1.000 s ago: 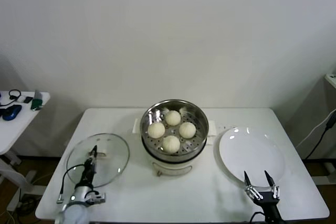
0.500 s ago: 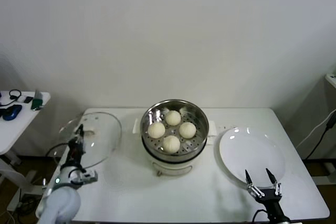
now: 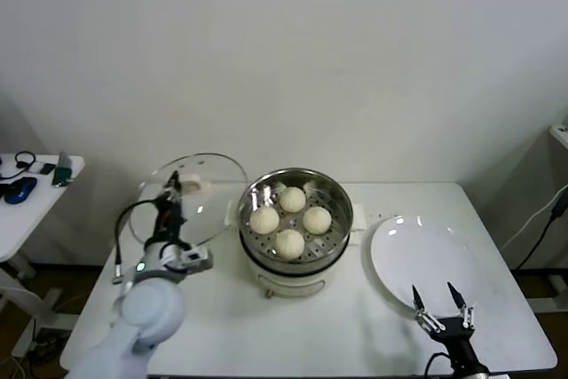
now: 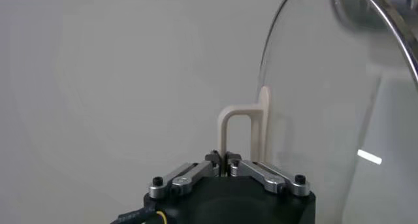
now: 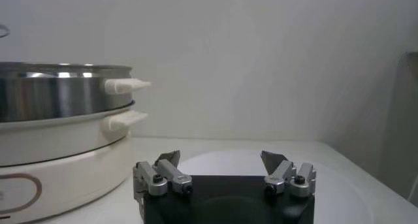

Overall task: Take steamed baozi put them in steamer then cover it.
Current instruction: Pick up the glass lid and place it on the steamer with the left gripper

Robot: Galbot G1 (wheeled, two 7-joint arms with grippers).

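The white bench carries the steamer at its middle, toward the back edge; its steel pot stands uncovered and four baozi sit on the perforated tray inside, one at the back, one on each side and one at the front, close together. To the robot's right of the steamer a white plate lies flat with nothing on it, near the steamer's side handle. In front of the steamer the bench top is bare out to its near edge. A small side table with a few dark items stands apart beyond the bench's left end. The cover is off the bench, held tilted in the air just left of the steamer, its rim close beside the pot's rim. The left claw is clamped together on the cover's cream handle. The right claw hangs low at the bench's near right edge, by the plate's front rim, its fingers spread apart and holding nothing.
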